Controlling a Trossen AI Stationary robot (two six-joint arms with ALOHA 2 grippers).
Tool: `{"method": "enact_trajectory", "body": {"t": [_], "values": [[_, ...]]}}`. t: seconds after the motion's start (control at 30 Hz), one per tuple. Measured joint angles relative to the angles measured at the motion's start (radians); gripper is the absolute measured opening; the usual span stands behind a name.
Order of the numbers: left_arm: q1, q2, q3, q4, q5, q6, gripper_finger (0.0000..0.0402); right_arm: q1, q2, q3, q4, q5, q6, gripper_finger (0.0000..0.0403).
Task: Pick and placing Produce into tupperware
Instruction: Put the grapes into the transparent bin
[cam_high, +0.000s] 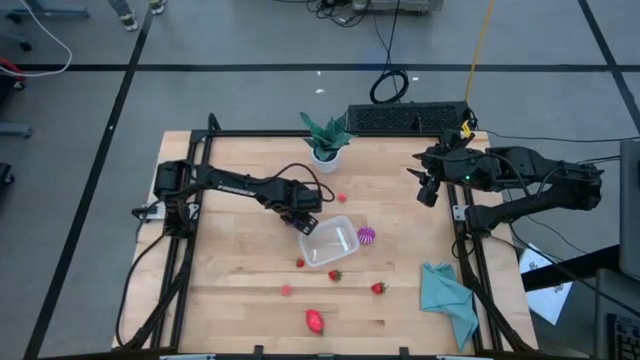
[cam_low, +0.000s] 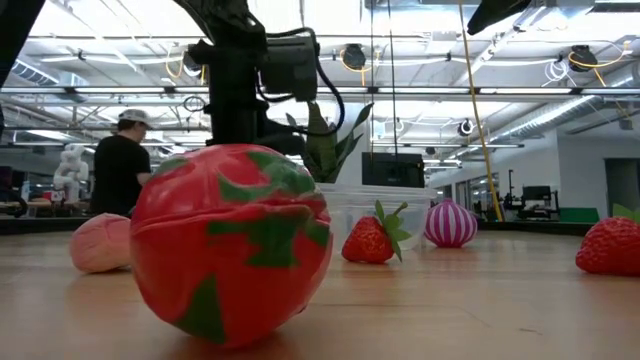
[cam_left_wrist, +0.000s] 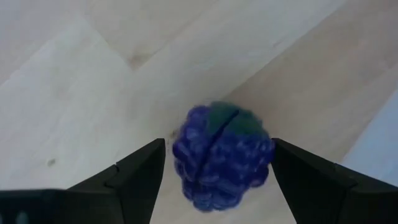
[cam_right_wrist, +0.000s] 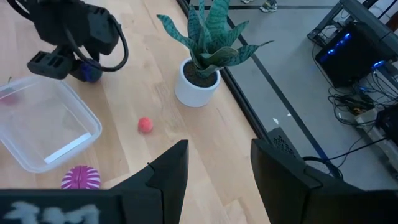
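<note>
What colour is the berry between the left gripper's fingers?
Dark purple-blue berry with green top, clearest in left wrist view.

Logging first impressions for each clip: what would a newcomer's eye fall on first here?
Probably the blue-purple berry sitting between the open fingers of the left claw, just beside the tub at mid-table. In the low view, a big red dragon fruit fills the foreground. The right claw hangs open near the table's right edge, away from the fruit.
</note>
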Motion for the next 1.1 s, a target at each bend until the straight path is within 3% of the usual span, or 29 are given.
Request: {"method": "enact_trajectory", "body": {"t": [0.63,1.1], "values": [[0.005,0.028,0.000,0.006,0.023,0.054,0.0292,0.000,0.000,0.000,-0.001,0.000,-0.003,0.0165],[0.046,0.027,0.000,-0.005,0.023,0.226,0.0292,0.000,0.000,0.000,-0.001,0.000,-0.003,0.0165]]}}
